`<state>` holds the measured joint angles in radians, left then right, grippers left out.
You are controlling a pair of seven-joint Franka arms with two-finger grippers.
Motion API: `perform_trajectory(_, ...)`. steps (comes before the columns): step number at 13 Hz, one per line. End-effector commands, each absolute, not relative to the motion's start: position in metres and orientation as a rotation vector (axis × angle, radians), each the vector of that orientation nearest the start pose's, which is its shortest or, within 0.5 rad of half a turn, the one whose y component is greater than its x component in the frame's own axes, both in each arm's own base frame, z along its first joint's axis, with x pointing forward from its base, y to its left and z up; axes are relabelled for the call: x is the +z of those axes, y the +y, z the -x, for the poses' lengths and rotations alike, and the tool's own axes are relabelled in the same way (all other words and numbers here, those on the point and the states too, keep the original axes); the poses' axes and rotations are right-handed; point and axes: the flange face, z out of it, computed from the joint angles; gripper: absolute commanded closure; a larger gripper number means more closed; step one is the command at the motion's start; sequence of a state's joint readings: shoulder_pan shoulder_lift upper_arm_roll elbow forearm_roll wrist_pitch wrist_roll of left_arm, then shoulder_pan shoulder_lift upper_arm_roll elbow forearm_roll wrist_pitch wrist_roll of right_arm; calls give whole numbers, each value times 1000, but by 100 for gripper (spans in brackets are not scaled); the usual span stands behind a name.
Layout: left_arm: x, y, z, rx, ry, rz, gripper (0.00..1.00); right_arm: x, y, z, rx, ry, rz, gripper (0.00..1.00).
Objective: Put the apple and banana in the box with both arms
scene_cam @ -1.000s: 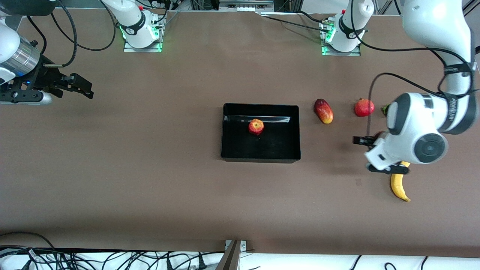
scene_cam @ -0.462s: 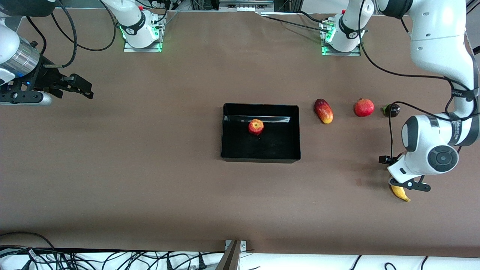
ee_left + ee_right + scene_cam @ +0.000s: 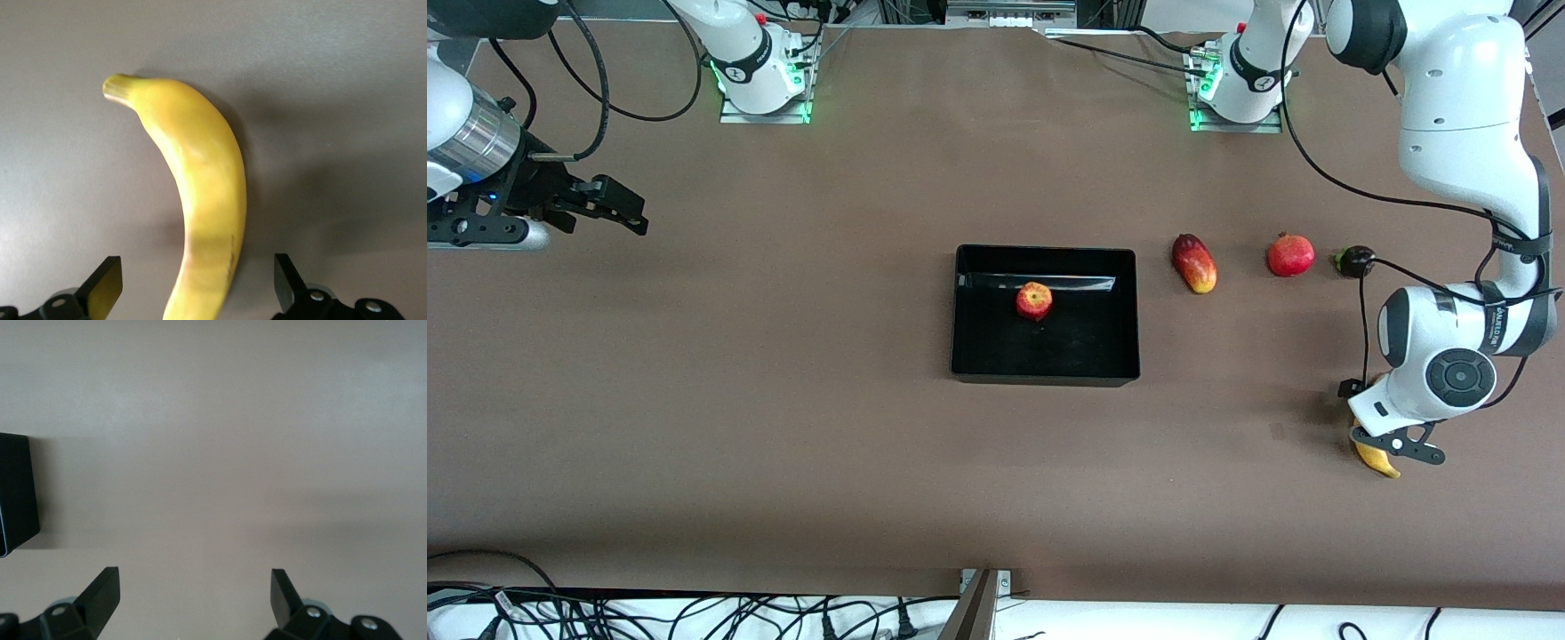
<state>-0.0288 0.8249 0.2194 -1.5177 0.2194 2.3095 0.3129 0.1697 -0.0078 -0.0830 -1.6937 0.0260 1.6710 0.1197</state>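
Over the last second the left arm (image 3: 1440,356) has swung toward its own end of the table, its wrist moving off the spot beside the pomegranate (image 3: 1290,255) to sit directly over the banana (image 3: 1375,457). That shift has uncovered the small dark fruit (image 3: 1355,260) next to the pomegranate, which the arm hid earlier, while more of the banana is now covered in the front view. The left gripper (image 3: 197,283) now has its fingers spread on either side of the banana.
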Motion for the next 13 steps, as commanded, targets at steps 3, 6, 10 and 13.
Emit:
perform_trajectory(3, 147, 120, -683, 116, 524, 2781, 100, 585, 51, -558, 16, 56, 3116, 0)
perform_trajectory(6, 183, 113, -682, 218, 488, 2801, 100, 586, 51, -559, 7, 57, 3114, 0)
perform_trajectory(10, 273, 20, -677, 476, 344, 2928, 100, 586, 51, -559, 0, 52, 3114, 0)
perform_trajectory(13, 316, -89, -667, 493, 137, 3018, 100, 586, 51, -559, 0, 52, 3114, 0)
